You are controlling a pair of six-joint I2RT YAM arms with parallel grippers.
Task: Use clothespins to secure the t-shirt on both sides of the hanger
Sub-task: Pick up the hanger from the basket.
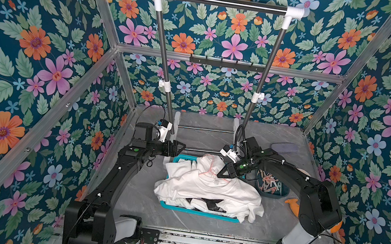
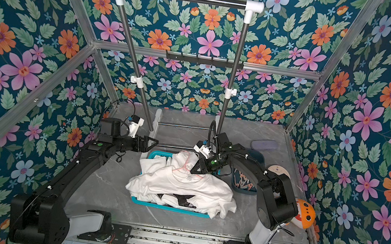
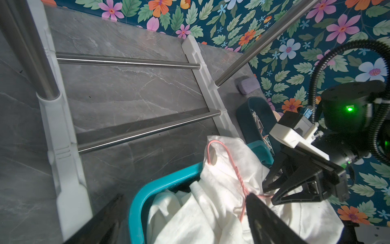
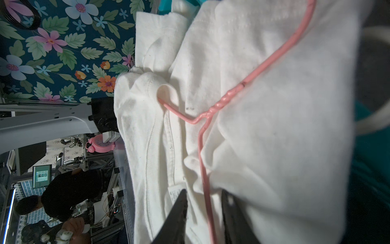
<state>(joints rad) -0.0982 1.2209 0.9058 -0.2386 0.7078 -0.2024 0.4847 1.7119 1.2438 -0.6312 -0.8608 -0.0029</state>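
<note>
A white t-shirt [image 1: 210,190] [image 2: 184,186] lies heaped in a teal basket [image 1: 199,212] [image 3: 147,190]. A pink wire hanger [image 1: 210,173] [image 3: 232,162] [image 4: 232,99] is threaded through its collar. My right gripper [image 1: 220,175] [image 2: 193,171] [image 4: 204,191] is at the collar. Its jaws straddle one hanger wire with a small gap on each side and are not pinched on it. My left gripper [image 1: 182,147] [image 2: 156,142] [image 3: 185,196] hovers wide open and empty over the basket's far left corner. The clothespins [image 1: 271,184] [image 2: 243,183] [image 3: 258,124] lie piled in a dark teal bin [image 1: 281,193] right of the basket.
A clothes rack stands at the back with its top bar [image 1: 223,0] high up and its base rails [image 3: 135,63] on the grey table. A black hook rail [image 1: 226,64] is on the back wall. A purple case [image 1: 283,147], an orange toy [image 1: 293,204] and an orange-white ball [image 2: 304,213] sit along the right side.
</note>
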